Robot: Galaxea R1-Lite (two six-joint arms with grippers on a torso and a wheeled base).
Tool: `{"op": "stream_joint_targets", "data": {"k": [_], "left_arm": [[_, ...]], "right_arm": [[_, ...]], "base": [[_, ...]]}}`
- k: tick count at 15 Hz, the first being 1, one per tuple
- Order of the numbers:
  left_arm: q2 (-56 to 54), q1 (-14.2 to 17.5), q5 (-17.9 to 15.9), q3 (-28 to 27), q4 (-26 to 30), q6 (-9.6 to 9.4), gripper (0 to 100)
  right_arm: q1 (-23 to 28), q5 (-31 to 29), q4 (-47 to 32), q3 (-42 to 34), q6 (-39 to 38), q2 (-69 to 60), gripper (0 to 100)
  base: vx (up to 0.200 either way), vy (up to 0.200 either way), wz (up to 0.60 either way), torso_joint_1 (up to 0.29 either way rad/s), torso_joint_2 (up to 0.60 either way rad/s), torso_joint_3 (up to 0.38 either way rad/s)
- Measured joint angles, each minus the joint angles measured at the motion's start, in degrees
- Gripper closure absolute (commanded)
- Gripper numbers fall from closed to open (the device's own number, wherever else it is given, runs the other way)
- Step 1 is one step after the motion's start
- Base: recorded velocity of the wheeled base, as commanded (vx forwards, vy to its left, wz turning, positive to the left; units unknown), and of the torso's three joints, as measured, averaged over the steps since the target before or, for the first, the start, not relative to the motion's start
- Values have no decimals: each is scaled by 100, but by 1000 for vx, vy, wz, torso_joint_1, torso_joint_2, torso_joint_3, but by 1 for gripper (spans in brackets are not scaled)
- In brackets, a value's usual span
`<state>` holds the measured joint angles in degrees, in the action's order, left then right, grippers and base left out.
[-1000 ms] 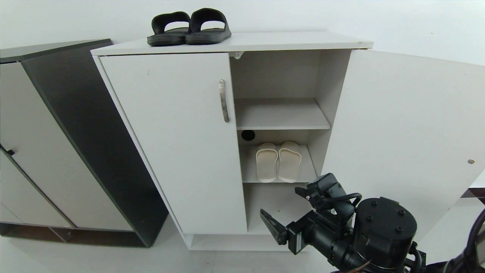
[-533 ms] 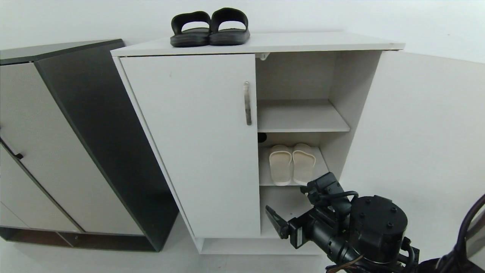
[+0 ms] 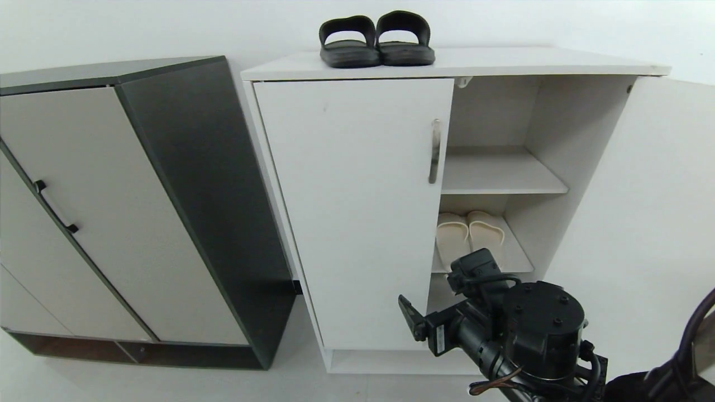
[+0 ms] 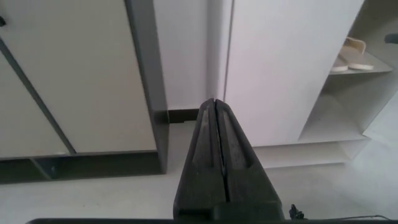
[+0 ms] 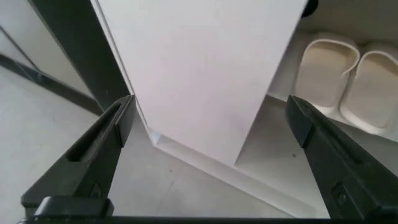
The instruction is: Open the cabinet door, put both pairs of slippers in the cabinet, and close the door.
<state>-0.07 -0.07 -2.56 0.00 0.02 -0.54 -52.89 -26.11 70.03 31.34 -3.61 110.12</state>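
Observation:
A pair of black slippers (image 3: 377,40) stands on top of the white cabinet (image 3: 503,60). A cream pair (image 3: 470,234) lies on its middle shelf, also seen as cream slippers (image 5: 348,74) and cream slippers (image 4: 354,55). The cabinet's right door (image 3: 648,223) is swung wide open; the left door (image 3: 357,212) with its metal handle (image 3: 434,151) is closed. My right gripper (image 3: 413,321) hangs low in front of the closed door's bottom corner, open and empty; its fingers (image 5: 106,146) straddle that door's edge from a distance. My left gripper (image 4: 216,112) is shut on nothing, facing the gap beside the white cabinet.
A grey and dark cabinet (image 3: 167,184) with a black handle (image 3: 53,206) stands close on the left of the white one. The upper shelf (image 3: 497,173) and bottom compartment are bare. Pale floor (image 3: 167,385) lies in front.
The whole head picture has shifted right, so the camera has turned left; more of the grey cabinet shows. The right gripper has turned a little, and the slippers stay put.

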Motion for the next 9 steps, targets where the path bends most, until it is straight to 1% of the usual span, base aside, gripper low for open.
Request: {"op": "stream_joint_targets", "data": {"k": [1, 3, 9], "left_arm": [[0, -2, 0, 0, -2, 0, 100], [0, -2, 0, 0, -2, 10, 100], [0, 2, 10, 0, -2, 10, 100]], "right_arm": [[-7, 26, 66, -50, -2, -13, 0], [-5, 35, 202, -174, 66, -26, 0], [-11, 35, 211, -254, 143, -37, 0]], "base": [[0, 200, 0, 7, -2, 2], [0, 0, 0, 0, 0, 0], [0, 0, 0, 0, 0, 0]]}}
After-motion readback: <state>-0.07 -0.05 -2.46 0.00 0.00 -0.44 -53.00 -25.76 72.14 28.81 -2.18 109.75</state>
